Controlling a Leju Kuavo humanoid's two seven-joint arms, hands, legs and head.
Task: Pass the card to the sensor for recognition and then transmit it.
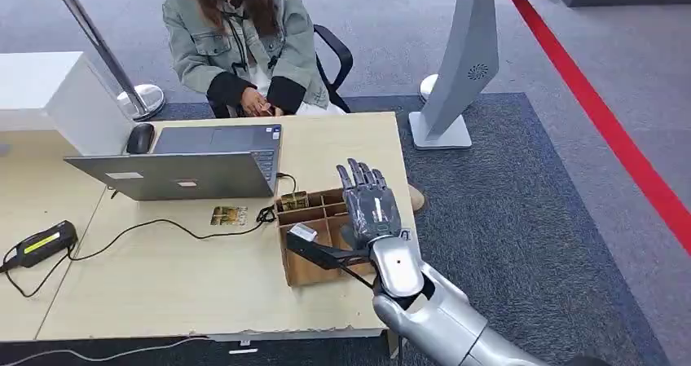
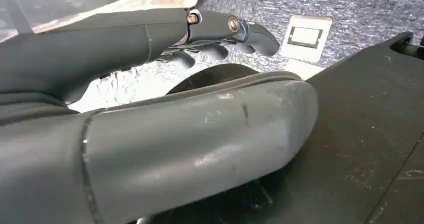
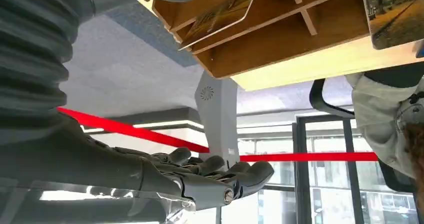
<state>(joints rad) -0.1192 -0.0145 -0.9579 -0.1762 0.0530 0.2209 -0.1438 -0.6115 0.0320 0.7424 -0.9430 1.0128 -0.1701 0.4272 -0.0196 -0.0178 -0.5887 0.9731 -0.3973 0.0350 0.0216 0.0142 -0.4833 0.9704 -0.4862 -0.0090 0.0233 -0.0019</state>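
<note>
Overhead, right hand (image 1: 371, 207) open above box (image 1: 314, 240).

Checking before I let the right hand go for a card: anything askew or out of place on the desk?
One card lies loose on the desk, outside the wooden divider box, beside the cable. Another card leans tilted in a rear compartment. The right hand hovers over the box, holding nothing.

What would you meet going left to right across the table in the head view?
Power adapter → mouse → laptop → card → box → right hand.
</note>
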